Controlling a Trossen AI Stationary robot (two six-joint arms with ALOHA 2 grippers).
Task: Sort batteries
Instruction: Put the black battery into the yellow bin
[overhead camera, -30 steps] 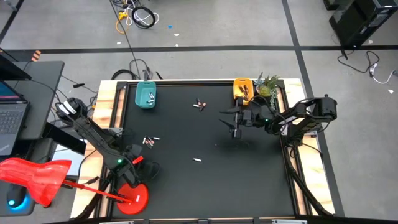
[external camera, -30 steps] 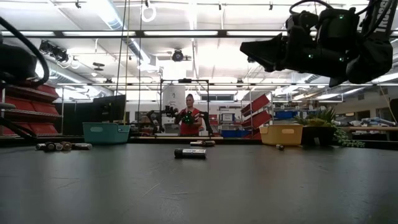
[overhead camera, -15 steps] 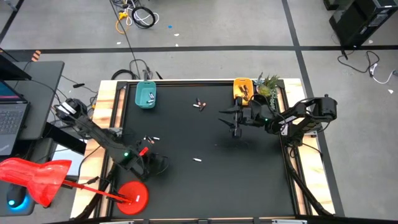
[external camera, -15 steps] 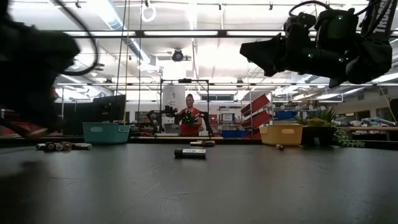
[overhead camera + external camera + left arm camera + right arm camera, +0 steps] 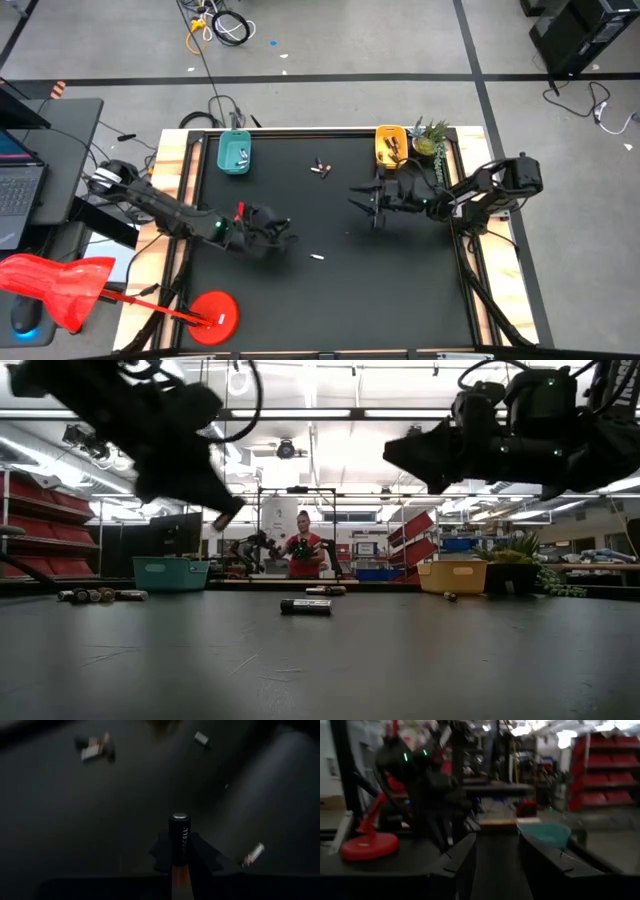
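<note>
Left pincer (image 5: 285, 232): clenched on dark battery (image 5: 179, 840), held lengthwise, copper end toward wrist; arm stretched low across tabletop (image 5: 400, 290) from left edge, pincer raised off surface. Right pincer (image 5: 358, 198): fingers apart, nothing held, hovering nr yellow tray (image 5: 389, 143). Loose batteries (image 5: 320, 168) mid-tabletop, more in teal tray (image 5: 235, 155).

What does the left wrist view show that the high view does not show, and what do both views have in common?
Only the left wrist view shows that the left hand is shut on a dark battery, which sticks out past its fingers. Only the high view shows the teal tray, the yellow tray and the right hand, open above the mat. Both show loose batteries lying on the black mat.
</note>
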